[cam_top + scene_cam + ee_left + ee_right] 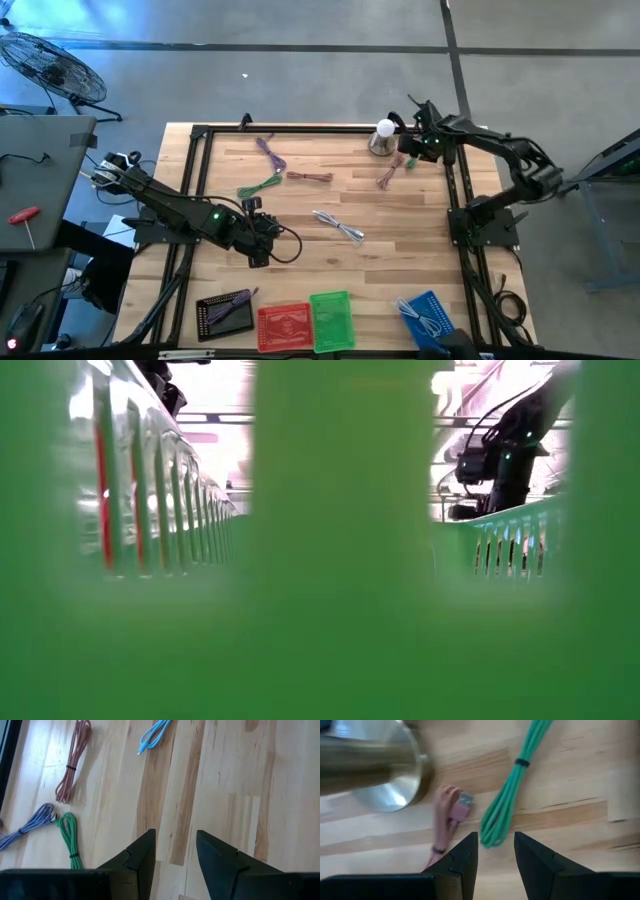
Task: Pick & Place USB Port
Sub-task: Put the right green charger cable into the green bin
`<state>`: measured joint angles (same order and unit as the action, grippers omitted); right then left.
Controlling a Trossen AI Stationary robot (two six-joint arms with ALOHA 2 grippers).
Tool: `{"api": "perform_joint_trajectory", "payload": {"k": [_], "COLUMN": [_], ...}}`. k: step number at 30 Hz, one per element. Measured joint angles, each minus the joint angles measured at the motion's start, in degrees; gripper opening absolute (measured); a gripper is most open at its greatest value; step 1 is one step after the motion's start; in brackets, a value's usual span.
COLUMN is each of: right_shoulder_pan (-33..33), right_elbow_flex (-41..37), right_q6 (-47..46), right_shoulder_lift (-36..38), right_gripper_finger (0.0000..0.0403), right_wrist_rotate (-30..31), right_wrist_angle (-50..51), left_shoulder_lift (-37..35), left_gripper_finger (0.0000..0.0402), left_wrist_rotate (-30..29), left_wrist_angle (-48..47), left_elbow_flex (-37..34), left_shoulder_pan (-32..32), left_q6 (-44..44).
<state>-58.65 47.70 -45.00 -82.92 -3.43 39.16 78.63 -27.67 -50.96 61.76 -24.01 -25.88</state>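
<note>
Singling out a thin pink coiled cable [440, 822] ending in a small silver USB plug [465, 798], lying flat at the far right of the pale wooden surface [400, 255], with the plug just beside the flared base of a shiny metal cone-shaped stand [370, 765]. Judging it light, limp and easy to drag: probably sagging and swinging once lifted, with the smooth plug likely slipping between hard fingers. Preferring a hold across the banded middle of the coil, or on the moulded collar behind the plug, rather than on the bare metal tip. Minding a green banded cable bundle [510, 795] lying close alongside, its looped end sitting nearest the gap of the right pincer [495, 837] and so at risk of being caught instead. Hovering low over both cables with the right pincer, tilted downward, fingers spread moderately wide and holding nothing; reaching out from the right edge with the elbow bent back, seen from above. Waiting with the left pincer [175, 835] over bare wood near the middle left, fingers likewise apart and empty, with brown, purple, green and blue cables scattered beyond. Expecting the drop in one of the coloured slotted plastic bins along the near edge, among them a green plastic bin [330, 320].
</note>
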Motion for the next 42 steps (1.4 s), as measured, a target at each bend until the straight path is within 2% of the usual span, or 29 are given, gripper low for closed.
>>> {"api": "perform_joint_trajectory", "payload": {"k": [9, 19, 37, 42], "right_shoulder_pan": [0.0, 0.0, -0.5, 0.3], "right_elbow_flex": [5.0, 7.5, 8.7, 8.7], "right_q6": [0.1, 0.2, 0.0, -0.1], "right_shoulder_lift": [-6.8, -7.2, -7.2, -10.2], "right_gripper_finger": [0.0104, 0.0090, 0.0094, 0.0094], "right_wrist_rotate": [0.9, 0.1, -3.6, -4.1], "right_wrist_angle": [4.6, 7.8, 11.1, 11.6], "left_shoulder_lift": [0.0, 0.0, 0.0, 0.0], "left_gripper_finger": [0.0136, 0.0136, 0.0136, 0.0136], "left_wrist_rotate": [1.0, 0.0, -0.1, -0.1], "left_wrist_angle": [0.2, 2.8, 3.4, 3.4], "left_elbow_flex": [-0.4, -6.3, -6.4, -6.4], "left_shoulder_pan": [0.0, 0.0, 0.0, 0.0], "left_q6": [-0.1, 0.0, 0.1, 0.1]}}
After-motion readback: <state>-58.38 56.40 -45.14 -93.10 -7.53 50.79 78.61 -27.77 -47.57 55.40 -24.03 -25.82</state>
